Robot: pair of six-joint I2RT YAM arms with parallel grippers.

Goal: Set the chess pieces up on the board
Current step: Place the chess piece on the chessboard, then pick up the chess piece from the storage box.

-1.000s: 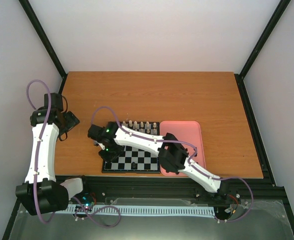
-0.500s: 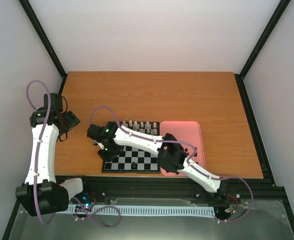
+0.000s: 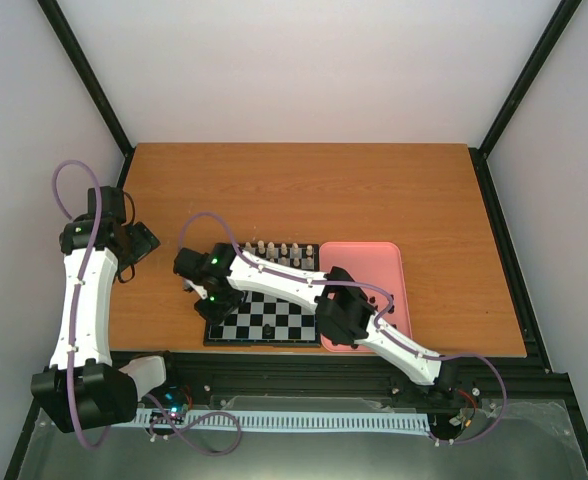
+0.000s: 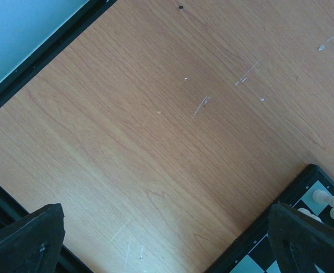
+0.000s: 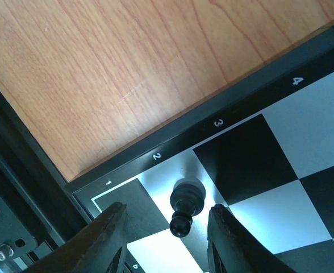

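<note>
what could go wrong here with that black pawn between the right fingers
1. The black pawn stands free between the open right fingers, closer to one of them; a slanted lift or closing off-centre may tip it.
2. It sits by the rim of the board, so a knock could send it onto the table.

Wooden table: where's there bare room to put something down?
Bare wood runs from the black-and-grey chessboard and pink tray back to the wooden table's far edge, also right of the tray, and left of the board up to the left gripper. Crowded: the board, crossed by the right arm, cream pieces along its far row.
</note>
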